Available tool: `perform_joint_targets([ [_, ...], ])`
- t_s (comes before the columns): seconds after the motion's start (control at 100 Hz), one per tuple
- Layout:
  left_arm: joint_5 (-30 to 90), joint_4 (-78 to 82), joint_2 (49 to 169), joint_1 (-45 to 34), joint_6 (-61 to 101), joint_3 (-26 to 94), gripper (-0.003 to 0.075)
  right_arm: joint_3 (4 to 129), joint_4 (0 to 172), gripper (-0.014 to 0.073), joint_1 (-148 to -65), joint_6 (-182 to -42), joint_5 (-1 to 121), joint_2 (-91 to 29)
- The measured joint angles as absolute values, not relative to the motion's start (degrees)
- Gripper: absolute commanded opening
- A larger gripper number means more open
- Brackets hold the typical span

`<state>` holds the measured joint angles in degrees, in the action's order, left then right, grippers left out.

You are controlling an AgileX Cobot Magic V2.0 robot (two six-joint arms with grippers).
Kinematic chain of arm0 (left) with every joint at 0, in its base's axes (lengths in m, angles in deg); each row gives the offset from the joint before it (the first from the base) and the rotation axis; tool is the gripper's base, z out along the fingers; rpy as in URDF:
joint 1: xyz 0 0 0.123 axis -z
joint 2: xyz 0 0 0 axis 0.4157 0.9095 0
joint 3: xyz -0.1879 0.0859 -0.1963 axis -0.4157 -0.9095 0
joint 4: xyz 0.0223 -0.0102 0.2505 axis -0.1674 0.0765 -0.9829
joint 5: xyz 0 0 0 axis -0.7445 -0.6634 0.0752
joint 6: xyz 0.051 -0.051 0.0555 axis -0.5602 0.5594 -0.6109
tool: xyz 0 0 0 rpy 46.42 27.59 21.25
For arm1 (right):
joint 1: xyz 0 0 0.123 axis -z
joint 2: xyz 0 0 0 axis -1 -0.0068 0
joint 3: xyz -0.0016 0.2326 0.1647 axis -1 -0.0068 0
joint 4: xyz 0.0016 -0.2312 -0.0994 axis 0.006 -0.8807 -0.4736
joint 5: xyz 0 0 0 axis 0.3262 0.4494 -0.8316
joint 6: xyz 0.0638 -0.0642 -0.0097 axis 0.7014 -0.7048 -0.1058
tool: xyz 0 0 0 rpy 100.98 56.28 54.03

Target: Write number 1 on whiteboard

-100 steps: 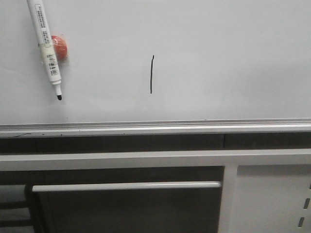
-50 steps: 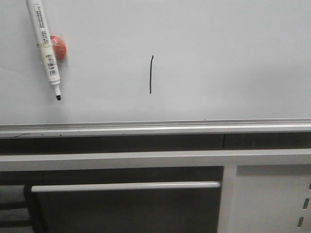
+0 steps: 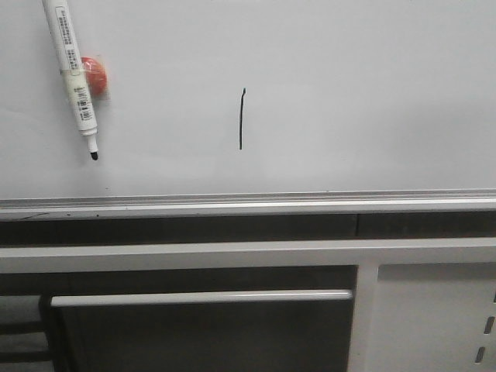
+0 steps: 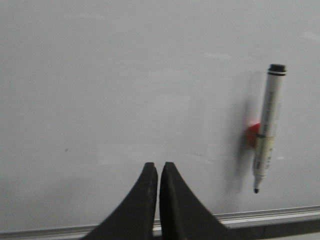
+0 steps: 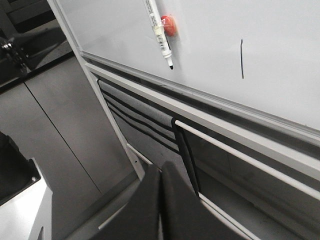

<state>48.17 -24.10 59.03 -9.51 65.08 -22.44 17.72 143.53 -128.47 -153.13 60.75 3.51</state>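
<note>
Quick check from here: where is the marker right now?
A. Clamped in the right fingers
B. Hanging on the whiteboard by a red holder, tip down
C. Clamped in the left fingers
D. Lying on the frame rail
B: the marker hangs tip down on the whiteboard against a red holder, well to the left of the number 1, and both grippers are shut with nothing between their fingers.

1. Left gripper (image 4: 158, 172): two matte black fingers (image 4: 144, 200), smooth, broad at the base and curving to narrow tips
2. Right gripper (image 5: 160, 175): same matte black fingers (image 5: 142, 210), plain, without visible markings, screws or cables
</note>
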Motion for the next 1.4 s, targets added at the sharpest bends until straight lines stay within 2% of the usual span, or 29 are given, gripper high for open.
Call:
perform_joint_targets([
  [0.22, 50.99, -17.85, 58.02, -18.37, 61.9, -23.23, -0.002, 17.72, 143.53, -0.0064, -128.47, -153.13, 60.75, 3.51],
  [0.52, 49.32, -20.35, 54.38, -22.25, 61.43, -23.23, -0.002, 17.72, 143.53, -0.0064, -128.47, -153.13, 60.75, 3.51],
  [0.9, 39.84, -19.59, 51.08, -22.77, 61.33, -23.23, -0.002, 17.62, 143.53, -0.0064, -128.47, -153.13, 60.75, 3.51],
  [1.4, 39.56, -19.32, 51.08, -22.77, 61.33, -23.23, -0.002, 17.62, 143.53, -0.0064, -128.47, -153.36, 60.84, 3.51],
])
